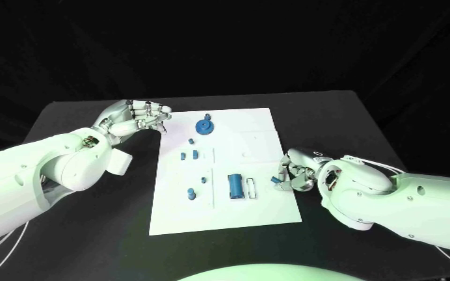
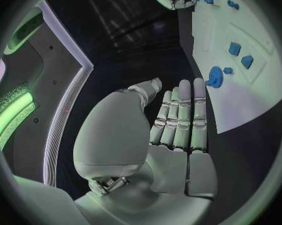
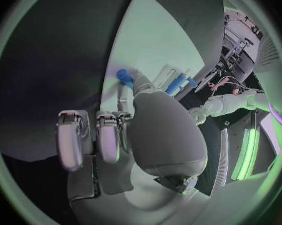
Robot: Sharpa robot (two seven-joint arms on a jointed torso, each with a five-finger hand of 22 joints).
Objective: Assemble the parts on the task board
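Note:
The white task board [image 1: 253, 144] lies in the middle of the black table. On it are a round blue piece [image 1: 205, 125] at the far end, several small blue pegs [image 1: 195, 154] and an oblong blue block [image 1: 235, 187]. My right hand [image 1: 298, 173] hovers at the board's right edge and pinches a small blue part [image 3: 123, 76] between thumb and fingertip, well above the board. My left hand [image 1: 140, 118] hovers off the board's far left corner, fingers straight and holding nothing. From the left wrist, the left hand [image 2: 178, 120] lies just short of the round blue piece [image 2: 215, 77].
An empty white slot [image 1: 251, 187] sits just right of the oblong block. Bare black table [image 1: 337, 125] surrounds the board on every side. The right wrist view shows the oblong block [image 3: 176, 86] and the left hand [image 3: 225, 102] beyond it.

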